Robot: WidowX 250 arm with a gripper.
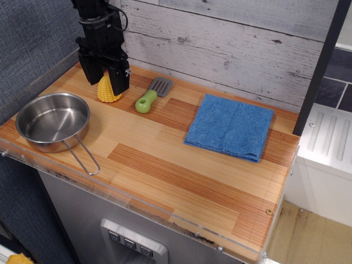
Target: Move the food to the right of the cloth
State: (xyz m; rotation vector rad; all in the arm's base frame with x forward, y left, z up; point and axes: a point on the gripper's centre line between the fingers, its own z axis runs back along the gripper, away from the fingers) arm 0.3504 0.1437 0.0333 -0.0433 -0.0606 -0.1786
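Grasp step: my fingers [105, 78] straddle the corn [106, 90], spread; next I pinch, lift, carry right past the cloth [230, 126].

Single view: high front-right vantage, angled down-left across wooden counter [181, 165] toward plank back wall [231, 44]; medium distance, whole countertop framed.

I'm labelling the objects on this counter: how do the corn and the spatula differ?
The corn is yellow and bumpy; the spatula has a smooth green handle and a grey slotted blade. The corn stands upright on its flat end; the spatula lies flat. The corn sits between the fingers of the gripper; the spatula lies apart from it, untouched. Both rest on the wooden counter, left of the blue cloth.
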